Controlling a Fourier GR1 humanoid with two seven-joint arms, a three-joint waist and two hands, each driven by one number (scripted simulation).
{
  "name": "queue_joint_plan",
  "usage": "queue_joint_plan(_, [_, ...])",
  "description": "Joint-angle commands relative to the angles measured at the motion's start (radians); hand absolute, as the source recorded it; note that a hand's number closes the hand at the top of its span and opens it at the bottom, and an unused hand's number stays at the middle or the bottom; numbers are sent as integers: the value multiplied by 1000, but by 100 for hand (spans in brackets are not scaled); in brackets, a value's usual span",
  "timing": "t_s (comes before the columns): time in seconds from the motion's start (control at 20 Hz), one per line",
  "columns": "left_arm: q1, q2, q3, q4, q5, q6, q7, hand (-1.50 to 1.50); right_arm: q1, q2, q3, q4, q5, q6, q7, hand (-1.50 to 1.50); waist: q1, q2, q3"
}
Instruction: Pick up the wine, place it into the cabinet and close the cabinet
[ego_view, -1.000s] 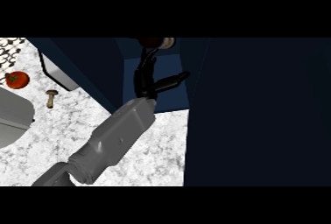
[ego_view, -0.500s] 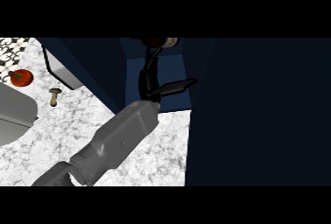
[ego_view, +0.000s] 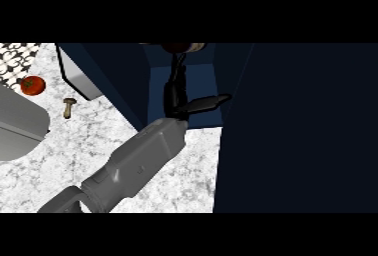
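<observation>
Inside the dark blue cabinet (ego_view: 184, 82), the hand (ego_view: 179, 97) had reached deeper, fingers straight and thumb spread, touching the wine (ego_view: 176, 47), apparently about to grasp it.

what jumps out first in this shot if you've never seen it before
A grey forearm rises from the lower left and ends in a black hand stretched up into the dark blue cabinet, which fills the view's right and top. Its fingers point towards the wine, just showing at the top edge. On the marble counter at left lie a red tomato and a small mushroom.
</observation>
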Motion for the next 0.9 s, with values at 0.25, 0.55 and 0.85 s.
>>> queue_joint_plan(0.25, [46, 0, -77, -107, 7, -4, -47, -150, -12, 30, 67, -46, 72, -69, 73, -150, 39, -12, 0])
queue_joint_plan(0.55, [103, 0, -96, -116, -57, -32, -65, -150, 19, -6, -14, -53, 20, -41, 53, -150, 63, -17, 1])
queue_joint_plan(0.85, [180, 0, -101, -229, -66, 44, -124, -150, 1, -18, -22, -95, -4, -49, 96, -150, 59, -17, 1])
